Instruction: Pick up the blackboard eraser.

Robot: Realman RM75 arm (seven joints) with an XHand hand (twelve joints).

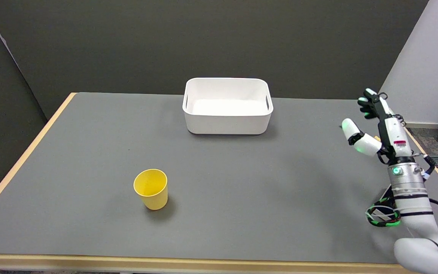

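Your right hand (378, 127) hung in the air to the right of the white plastic bin (227, 105), over the right edge of the grey surface (242, 182), its fingers spread apart and holding nothing. The blackboard eraser could not be made out anywhere; only a small yellowish bit showed behind the hand, too hidden to identify. A yellow plastic cup (151, 188) stood upright, well in front of the bin and to its left.
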